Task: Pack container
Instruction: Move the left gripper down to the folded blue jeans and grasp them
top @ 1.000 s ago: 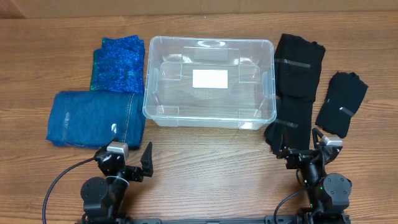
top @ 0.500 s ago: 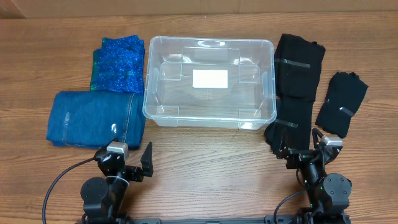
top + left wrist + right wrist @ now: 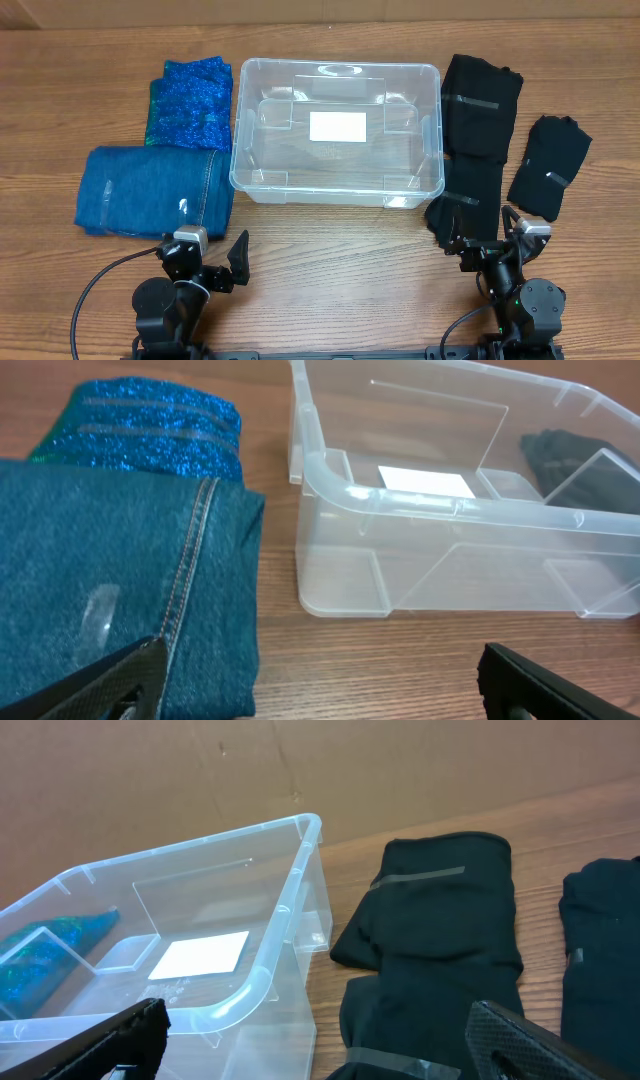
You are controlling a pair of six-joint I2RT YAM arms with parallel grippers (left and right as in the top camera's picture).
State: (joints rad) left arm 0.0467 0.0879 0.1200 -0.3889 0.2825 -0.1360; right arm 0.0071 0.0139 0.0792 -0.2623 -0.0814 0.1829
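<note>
Now, container (image 3: 335, 190): in middle of worktop (image 3: 330, 270), ahead of both arms and between them; clear, nothing inside except white label on bottom; long axis from left to right.
Left gripper (image 3: 320, 675): spread wide, pinching nothing; low at near edge of worktop, looking toward front-left corner of container.
Right gripper (image 3: 315, 1030): spread wide as well, nothing between the jaws; low at near edge, looking toward right end of container.
Jeans (image 3: 150, 190): folded, just beside left wall of container; straight ahead and a little left of left gripper, close to it; long axis left to right.
Shiny blue cloth (image 3: 190, 100): behind jeans, along left wall, further from the arm.
Long black garment (image 3: 475, 130): just beside right wall; long axis running away from the robot, near end just ahead of right gripper.
Small black piece (image 3: 550, 165): further right, apart from the container.
Nearer arm: left for jeans, right for black clothes.
Stage, as judgement: packing not yet begun.
Coming move, as judgement: short reach forward to the closest cloth, then carry inward, rightward for left arm, leftward for right arm.
</note>
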